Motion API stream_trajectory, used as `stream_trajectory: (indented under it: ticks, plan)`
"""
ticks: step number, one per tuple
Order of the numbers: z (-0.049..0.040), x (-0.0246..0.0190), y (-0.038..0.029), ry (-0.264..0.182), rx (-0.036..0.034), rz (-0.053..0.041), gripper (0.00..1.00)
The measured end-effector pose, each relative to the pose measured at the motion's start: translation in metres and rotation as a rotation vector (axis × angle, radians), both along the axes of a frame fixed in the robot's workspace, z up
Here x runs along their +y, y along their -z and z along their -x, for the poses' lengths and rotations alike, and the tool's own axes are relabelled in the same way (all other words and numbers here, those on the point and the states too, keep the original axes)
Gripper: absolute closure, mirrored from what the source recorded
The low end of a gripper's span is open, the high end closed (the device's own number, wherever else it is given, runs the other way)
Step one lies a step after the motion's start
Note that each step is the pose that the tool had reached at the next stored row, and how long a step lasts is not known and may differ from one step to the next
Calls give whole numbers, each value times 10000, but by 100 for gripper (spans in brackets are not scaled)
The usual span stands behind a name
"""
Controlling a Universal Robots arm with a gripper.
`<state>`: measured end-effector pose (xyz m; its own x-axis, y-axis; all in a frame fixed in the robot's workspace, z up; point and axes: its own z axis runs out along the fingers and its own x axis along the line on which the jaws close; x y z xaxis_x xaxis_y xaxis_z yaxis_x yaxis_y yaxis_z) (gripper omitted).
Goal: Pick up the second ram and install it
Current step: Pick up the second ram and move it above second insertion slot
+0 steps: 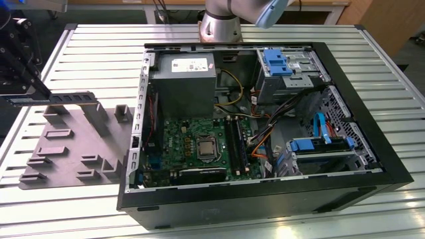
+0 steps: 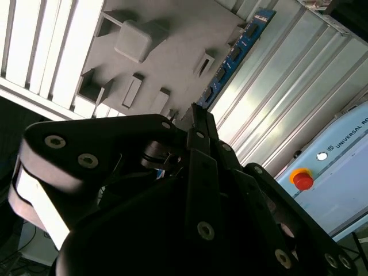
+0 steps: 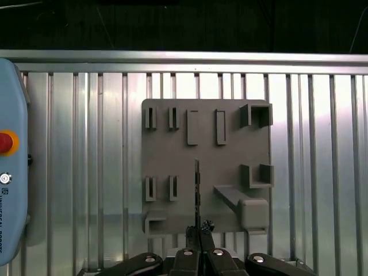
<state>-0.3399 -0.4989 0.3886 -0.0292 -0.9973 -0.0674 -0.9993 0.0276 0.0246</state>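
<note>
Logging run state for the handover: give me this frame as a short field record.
tool: shut on the second ram, over the grey tray
second ram: held at one end, edge-on in the first wrist view
grey tray: on slatted table, at the exterior view's left of the PC case
PC case: side open, motherboard exposed
install: not yet done

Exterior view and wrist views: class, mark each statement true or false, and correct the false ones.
1. The tool is shut on the long, thin dark memory stick. True.
2. The black metal computer case has its side closed. False: it is open, showing the green motherboard.
3. The light grey moulded plastic tray lies on the exterior view's right of the case. False: it lies on the left.
4. The memory stick is outside the case. True.
</note>
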Motion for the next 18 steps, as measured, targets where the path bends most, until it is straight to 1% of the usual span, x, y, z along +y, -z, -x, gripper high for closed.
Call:
stream_trajectory:
  ticks: [18]
  plan:
    - [-144, 0, 0, 0, 0, 0, 88]
